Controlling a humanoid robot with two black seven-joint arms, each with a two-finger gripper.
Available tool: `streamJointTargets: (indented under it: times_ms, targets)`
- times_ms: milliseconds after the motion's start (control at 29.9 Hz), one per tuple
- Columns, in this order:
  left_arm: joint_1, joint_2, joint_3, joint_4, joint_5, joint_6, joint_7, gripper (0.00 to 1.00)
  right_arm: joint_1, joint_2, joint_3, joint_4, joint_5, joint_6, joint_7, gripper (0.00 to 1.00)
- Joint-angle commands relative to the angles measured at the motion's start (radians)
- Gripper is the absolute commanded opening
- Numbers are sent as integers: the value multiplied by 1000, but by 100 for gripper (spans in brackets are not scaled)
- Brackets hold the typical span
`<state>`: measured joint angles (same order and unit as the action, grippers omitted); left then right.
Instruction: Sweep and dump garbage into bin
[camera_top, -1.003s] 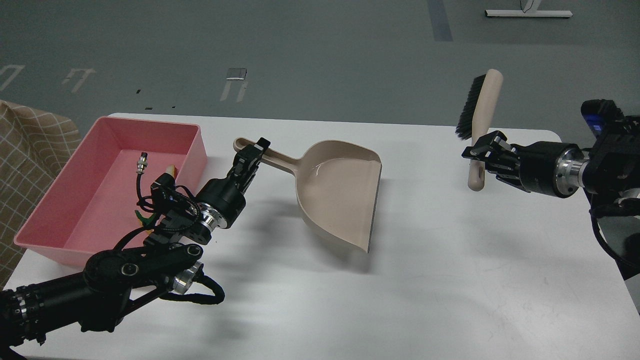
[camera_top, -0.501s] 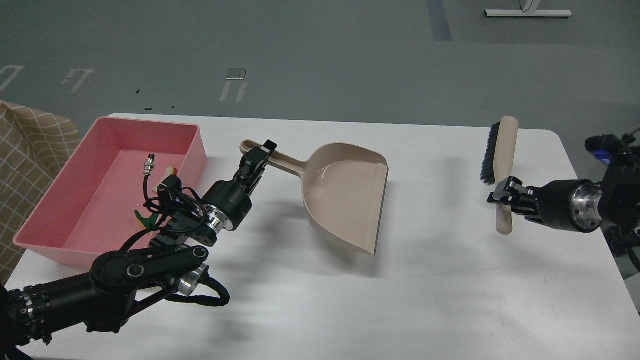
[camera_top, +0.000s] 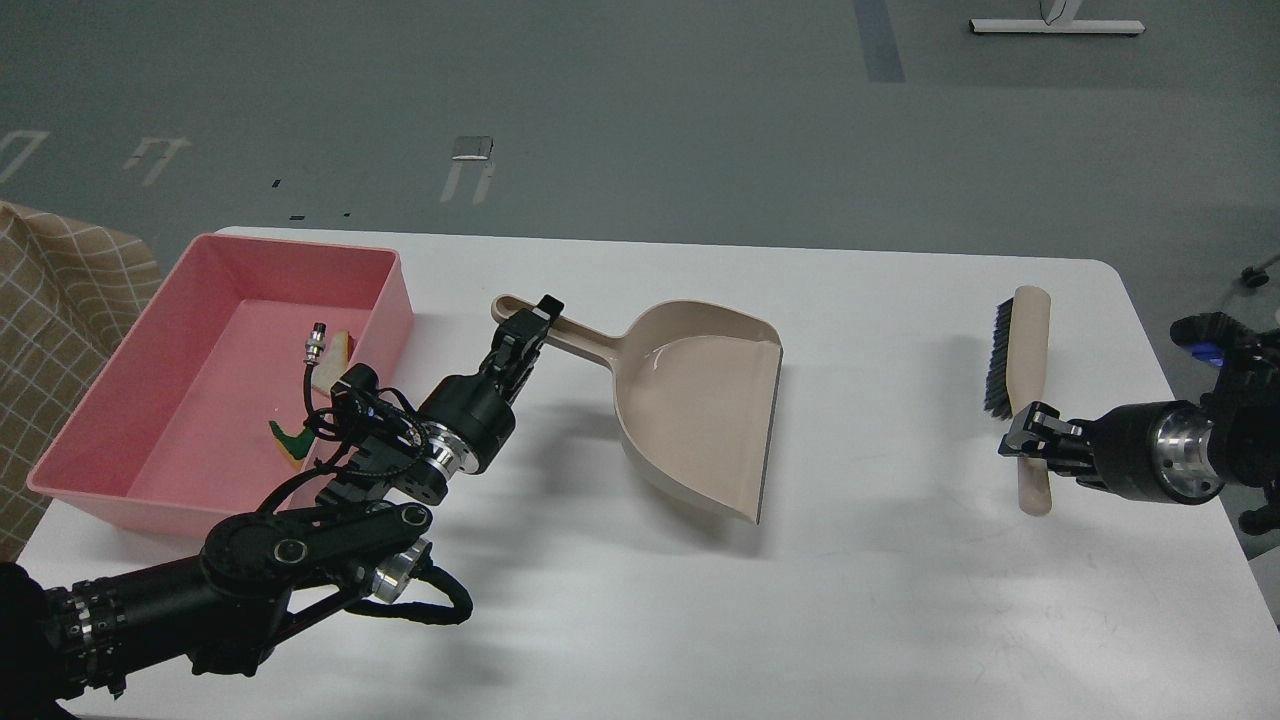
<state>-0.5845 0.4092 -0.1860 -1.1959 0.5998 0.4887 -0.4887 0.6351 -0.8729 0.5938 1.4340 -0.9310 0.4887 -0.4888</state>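
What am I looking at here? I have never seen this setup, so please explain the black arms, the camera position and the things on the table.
The camera sits in a humanoid robot's head, looking forward and down at a white table. The two black jointed arms are its own. The left tool grips the handle of a beige plastic dustpan, whose scoop is empty. The right tool grips the handle of a beige hand brush with black bristles. On the left stands a shallow pink plastic tub; inside lie a white bread slice and a yellow sponge scrap with green top.
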Motion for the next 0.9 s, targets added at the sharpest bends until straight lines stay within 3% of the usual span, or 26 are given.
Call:
streamJointTargets:
  times_ms: [0,368,869]
  targets:
    - [0,-16,0,25,0,0,0,0,5,6,-2,-10,0,0,0,8]
    - [2,-36,2,56,-2,0,0,0,5,22,-14,-17,-2,0,0,12]
    - [32,-53,2,79,-2,0,0,0,-6,37,-17,-18,0,0,0,27]
